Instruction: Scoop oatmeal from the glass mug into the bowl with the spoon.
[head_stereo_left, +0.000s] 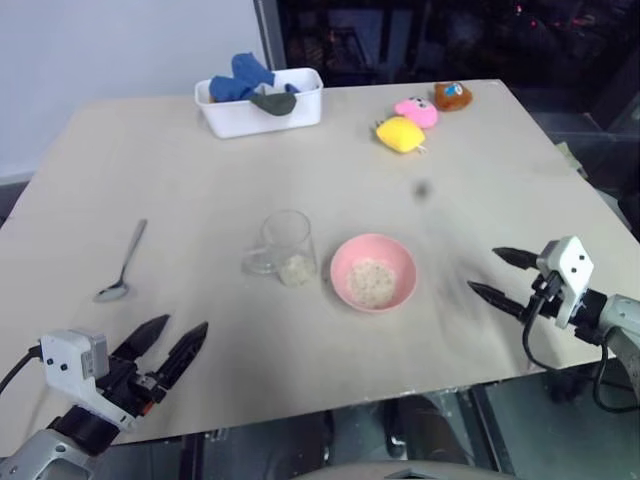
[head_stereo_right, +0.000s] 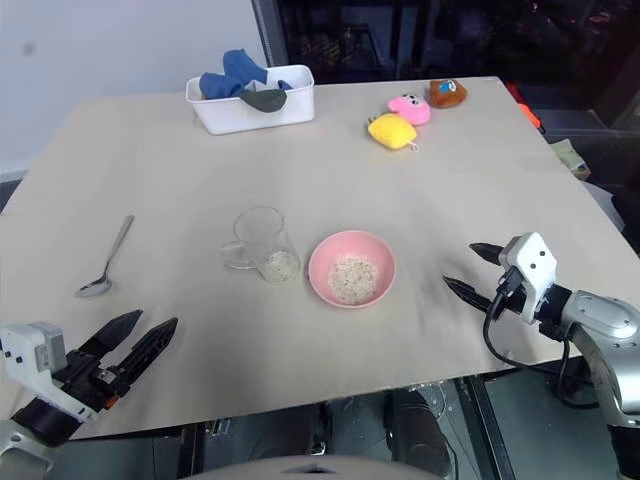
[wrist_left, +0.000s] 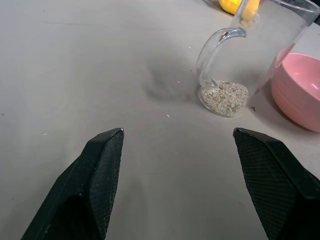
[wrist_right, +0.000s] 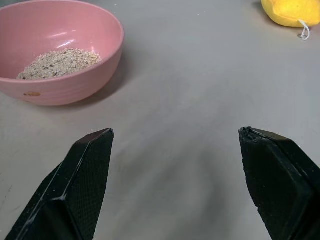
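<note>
The left wrist view shows oatmeal (wrist_left: 225, 97) low in the glass mug (wrist_left: 245, 55), just ahead of the left pincer (head_stereo_left: 168, 343), whose jaws stand wide and empty. The right pincer (head_stereo_left: 497, 274), also spread and holding nothing, faces the bowl (wrist_right: 60, 55) with grains inside. The spoon (head_stereo_left: 122, 265) lies beyond the left pincer. A white bin (head_stereo_left: 262, 105) and plush toys (head_stereo_left: 417, 118) sit far across the bench (head_stereo_left: 500, 180); bare surface lies around both pincers.

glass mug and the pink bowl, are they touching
Apart. In the right eye view a strip of bare table shows between the glass mug and the bowl; the left eye view shows the same gap.
</note>
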